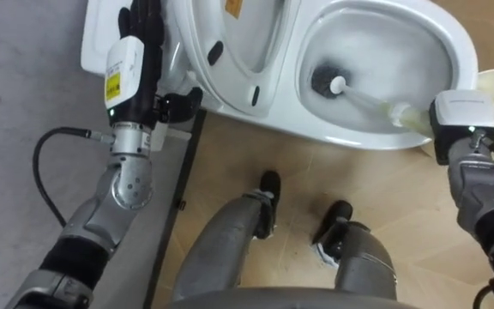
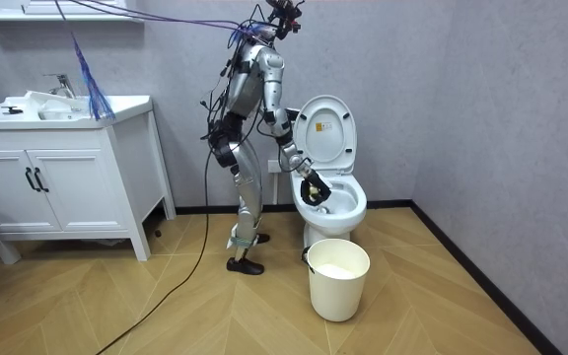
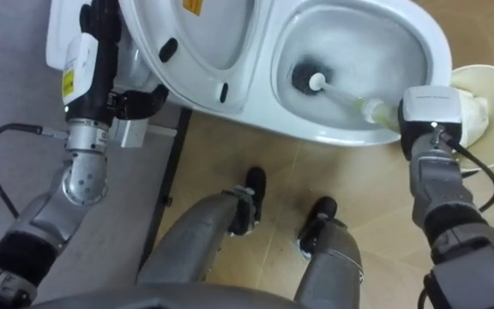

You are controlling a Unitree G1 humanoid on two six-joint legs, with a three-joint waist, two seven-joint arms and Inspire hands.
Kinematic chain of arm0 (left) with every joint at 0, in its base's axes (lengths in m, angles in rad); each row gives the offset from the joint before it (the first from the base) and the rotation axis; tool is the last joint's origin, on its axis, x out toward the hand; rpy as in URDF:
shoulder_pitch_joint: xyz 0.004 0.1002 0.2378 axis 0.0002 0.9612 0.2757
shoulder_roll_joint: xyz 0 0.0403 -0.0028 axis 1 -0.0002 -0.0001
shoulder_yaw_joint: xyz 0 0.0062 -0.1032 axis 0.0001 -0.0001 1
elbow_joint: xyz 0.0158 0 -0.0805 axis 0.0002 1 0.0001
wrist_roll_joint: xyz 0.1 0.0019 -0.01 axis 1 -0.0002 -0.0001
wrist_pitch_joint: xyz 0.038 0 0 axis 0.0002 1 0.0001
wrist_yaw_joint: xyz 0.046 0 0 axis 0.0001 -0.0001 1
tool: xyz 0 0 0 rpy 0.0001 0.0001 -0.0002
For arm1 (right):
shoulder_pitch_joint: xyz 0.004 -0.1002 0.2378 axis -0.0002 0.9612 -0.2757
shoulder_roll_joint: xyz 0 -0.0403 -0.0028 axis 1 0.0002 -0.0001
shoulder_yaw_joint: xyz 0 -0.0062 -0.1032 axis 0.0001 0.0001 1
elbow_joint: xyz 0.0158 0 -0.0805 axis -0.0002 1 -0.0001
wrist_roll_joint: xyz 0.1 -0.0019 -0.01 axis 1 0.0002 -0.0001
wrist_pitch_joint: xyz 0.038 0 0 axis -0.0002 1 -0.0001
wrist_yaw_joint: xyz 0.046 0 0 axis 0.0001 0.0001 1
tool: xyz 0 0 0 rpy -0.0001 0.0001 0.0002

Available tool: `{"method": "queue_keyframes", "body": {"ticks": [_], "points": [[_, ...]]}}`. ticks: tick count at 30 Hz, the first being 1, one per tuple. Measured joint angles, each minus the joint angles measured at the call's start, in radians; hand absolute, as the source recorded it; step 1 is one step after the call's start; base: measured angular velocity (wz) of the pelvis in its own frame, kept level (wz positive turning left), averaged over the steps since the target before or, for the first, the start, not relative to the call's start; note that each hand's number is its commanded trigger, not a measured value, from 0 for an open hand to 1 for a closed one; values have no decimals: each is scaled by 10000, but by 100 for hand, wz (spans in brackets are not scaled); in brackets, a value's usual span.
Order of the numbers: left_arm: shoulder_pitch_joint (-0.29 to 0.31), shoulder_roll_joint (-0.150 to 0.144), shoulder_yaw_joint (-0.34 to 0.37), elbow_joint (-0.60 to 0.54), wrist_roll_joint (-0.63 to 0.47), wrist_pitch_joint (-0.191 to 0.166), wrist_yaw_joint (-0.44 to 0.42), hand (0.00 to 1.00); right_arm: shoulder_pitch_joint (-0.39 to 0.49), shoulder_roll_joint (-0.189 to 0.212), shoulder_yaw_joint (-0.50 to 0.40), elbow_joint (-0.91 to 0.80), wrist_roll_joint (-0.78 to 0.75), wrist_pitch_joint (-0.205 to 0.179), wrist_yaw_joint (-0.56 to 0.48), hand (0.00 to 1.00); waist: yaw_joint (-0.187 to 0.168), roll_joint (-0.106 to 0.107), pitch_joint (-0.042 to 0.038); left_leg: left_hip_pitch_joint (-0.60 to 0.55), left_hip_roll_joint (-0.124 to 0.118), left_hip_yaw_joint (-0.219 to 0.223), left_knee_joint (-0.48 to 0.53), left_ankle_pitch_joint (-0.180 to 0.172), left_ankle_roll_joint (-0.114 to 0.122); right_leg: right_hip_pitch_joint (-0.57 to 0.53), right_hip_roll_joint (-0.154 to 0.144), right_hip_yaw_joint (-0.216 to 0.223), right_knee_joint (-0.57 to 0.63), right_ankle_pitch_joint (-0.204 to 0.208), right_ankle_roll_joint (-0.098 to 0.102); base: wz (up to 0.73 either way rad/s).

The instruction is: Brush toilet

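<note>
Left eye view: right hand (image 1: 458,120) grips the pale-handled, dark-bristled toilet brush (image 1: 324,79), angling its head down into the white ceramic toilet bowl (image 1: 358,139) to scrub; left hand (image 1: 141,30) is held flat-fingered beside the raised white seat (image 1: 238,51). Wood parquet floor (image 2: 166,316) underfoot, grey walls (image 2: 501,99).

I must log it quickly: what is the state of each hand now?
Left hand: open; it is beside the raised lid.
Right hand: closed on the toilet brush, its head in the bowl.
</note>
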Motion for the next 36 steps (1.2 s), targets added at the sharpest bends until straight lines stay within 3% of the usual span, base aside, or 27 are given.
{"method": "queue_keyframes", "body": {"ticks": [4, 8, 10, 12, 17, 20, 23, 27, 30, 32, 36], "points": [[-16, 2, -172, 5, -147, 215, 258, 0, -90, -3, 244, 66, 269, 53, -147, 100, 9, 3, -2, 20, 9, 18, 6, 0, 0, -2, 10, 19, -5, 0, 0, -3], [-76, 105, -314, -14, -513, 247, 310, 0, -370, -13, 353, 606, 2247, -228, -453, 100, -22, -9, 5, 42, 0, 34, 2, 2, 0, -3, -6, 58, 42, 0, 0, 0], [-74, 135, -321, -70, -509, 307, 308, 0, -457, -24, 87, 846, 3149, -546, -500, 100, -42, -26, 16, 39, 0, 51, -2, 6, 6, -88, -131, 99, 173, -29, 9, -2], [3, 179, -212, -309, -465, 475, 308, 0, -699, -58, -713, 847, 4262, -836, -532, 100, -126, -187, 66, -35, -72, 249, -14, 37, 59, -427, -320, 318, 578, -155, 25, -7], [176, 173, 157, -547, -468, 896, 293, 0, -1580, -67, -2129, 1061, 4788, -993, -1067, 100, -644, -397, 72, -32, -190, 340, 50, 76, 108, -635, -475, 540, 920, -244, 51, -1], [180, 168, 318, -605, -434, 1044, 291, 0, -1696, -62, -2197, 973, 4504, -877, -1159, 100, -781, -549, 53, 13, -160, 332, 104, 99, 105, -569, -453, 519, 909, -225, 20, 0], [178, 175, 312, -564, -427, 1228, 224, 0, -1237, 160, -2071, 166, 3810, -644, -1145, 100, -828, -518, 31, 191, -162, 332, 93, 100, 107, -384, -415, 533, 863, -209, 32, -3], [179, 157, 269, -570, -306, 1403, 177, 0, -714, 600, -1432, -943, 2704, -344, -991, 100, -745, -409, -32, 193, -30, 355, 20, 97, 101, -317, -262, 500, 607, -82, 6, -6], [229, 145, 50, -562, -311, 1611, 75, 0, 80, 835, -512, -1720, 1580, 134, -476, 100, -506, -241, -114, 370, 19, 325, -144, 91, 79, -55, -133, 396, 329, -40, -4, 1], [442, 226, -91, -586, -311, 1596, 70, 0, 510, 860, -319, -1839, 1189, 513, -185, 100, -495, -54, -226, 402, 21, 309, -260, 86, 71, 48, -99, 312, 127, -21, 19, 4], [727, 301, -151, -606, -313, 1552, 164, 0, 640, 746, -180, -1922, 1168, 573, 269, 100, -499, -25, -218, 614, 56, 331, -491, 114, 25, 273, 15, 312, -159, 16, 6, -3]]}}
